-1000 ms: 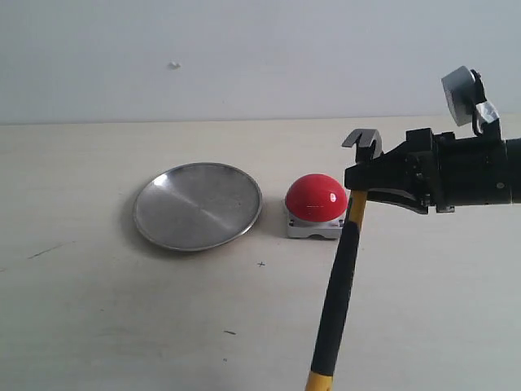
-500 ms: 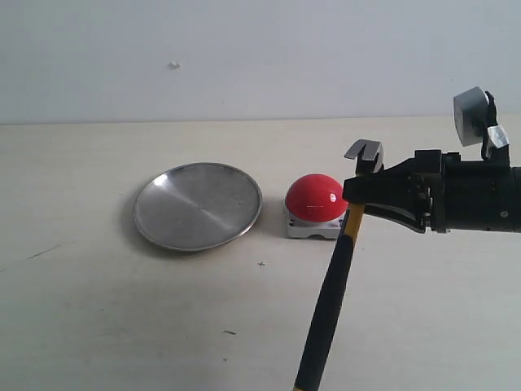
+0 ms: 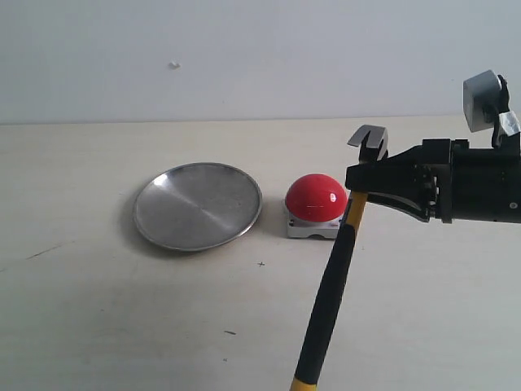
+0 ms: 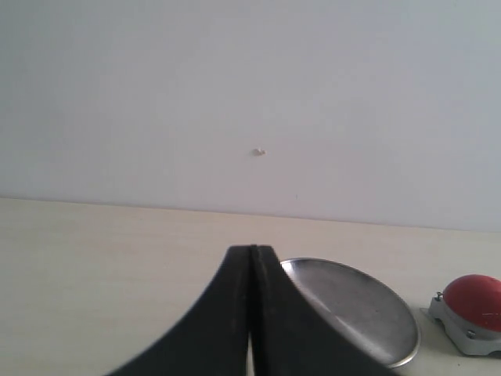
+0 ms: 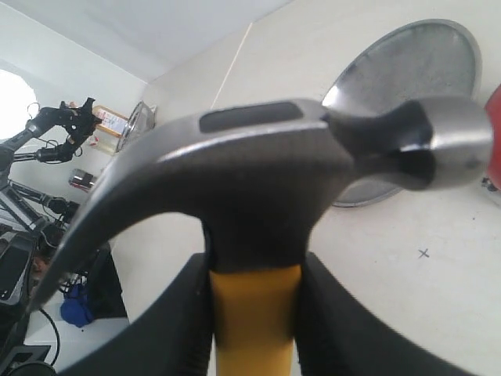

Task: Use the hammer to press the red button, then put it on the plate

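jaws of the right gripper clamp the hammer on its yellow neck just under the head. the head is raised just right of the red button, handle slanting down. the plate lies left of the button. left gripper is pressed closed, empty.

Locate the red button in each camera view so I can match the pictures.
Exterior: red button sits right of centre, between the plate and the hammer.
Left wrist: red button is partly cut off by the frame edge, just past the plate.
Right wrist: only a sliver of the red button shows at the frame edge, behind the hammer head.
Shared landmark: the plate, visible in all three.
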Available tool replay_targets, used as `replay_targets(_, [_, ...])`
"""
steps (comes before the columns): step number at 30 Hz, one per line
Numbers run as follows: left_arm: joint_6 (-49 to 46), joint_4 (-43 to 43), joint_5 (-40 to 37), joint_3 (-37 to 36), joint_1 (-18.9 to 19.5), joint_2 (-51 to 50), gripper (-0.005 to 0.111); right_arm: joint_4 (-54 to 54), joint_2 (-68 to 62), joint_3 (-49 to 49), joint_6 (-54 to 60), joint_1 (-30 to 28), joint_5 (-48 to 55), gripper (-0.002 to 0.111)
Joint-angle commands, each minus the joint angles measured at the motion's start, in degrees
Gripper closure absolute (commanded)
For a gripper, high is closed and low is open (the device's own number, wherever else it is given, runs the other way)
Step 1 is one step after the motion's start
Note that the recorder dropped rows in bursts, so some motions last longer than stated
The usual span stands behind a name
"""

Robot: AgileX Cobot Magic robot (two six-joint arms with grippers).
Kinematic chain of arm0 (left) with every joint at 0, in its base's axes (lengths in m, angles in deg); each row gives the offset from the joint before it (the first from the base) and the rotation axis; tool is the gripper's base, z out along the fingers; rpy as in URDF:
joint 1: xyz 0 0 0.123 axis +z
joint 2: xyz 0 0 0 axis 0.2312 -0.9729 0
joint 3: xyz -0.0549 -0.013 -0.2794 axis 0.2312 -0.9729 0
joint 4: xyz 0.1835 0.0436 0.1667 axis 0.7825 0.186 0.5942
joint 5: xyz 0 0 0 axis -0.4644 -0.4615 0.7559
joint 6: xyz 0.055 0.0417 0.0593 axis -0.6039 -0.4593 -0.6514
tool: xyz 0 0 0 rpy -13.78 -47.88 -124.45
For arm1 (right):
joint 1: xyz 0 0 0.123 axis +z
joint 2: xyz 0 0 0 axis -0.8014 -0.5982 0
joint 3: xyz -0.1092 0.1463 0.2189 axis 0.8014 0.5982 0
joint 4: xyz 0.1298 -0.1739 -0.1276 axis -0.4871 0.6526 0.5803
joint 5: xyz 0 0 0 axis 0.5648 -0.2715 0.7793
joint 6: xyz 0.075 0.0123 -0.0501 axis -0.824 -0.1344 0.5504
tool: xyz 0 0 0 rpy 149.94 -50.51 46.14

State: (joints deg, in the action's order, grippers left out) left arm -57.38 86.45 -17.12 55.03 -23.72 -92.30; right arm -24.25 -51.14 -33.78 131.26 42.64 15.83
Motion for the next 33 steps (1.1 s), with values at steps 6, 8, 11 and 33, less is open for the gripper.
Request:
replay_targets(6, [-0.19,-0.32,0.41,-0.12,-0.43,0.29,0.107,-2.57,0.92,-0.16,1.03,-0.06,3.41,0.108])
replay_targets(8, [-0.19,-0.20,0.41,-0.12,-0.43,0.29,0.107,-2.57,0.92,-0.16,1.14,-0.06,1.53,0.108])
replay_targets(11, [-0.19,-0.20,0.41,-0.12,-0.43,0.29,0.107,-2.57,1.49,-0.27,1.14,-0.06,-0.57,0.108])
replay_targets(33, [9.56,-0.20,5.38,-0.12,-0.43,0.29,0.107,-2.57,14.44,-2.55,-6.80,-0.06,-11.04,0.108])
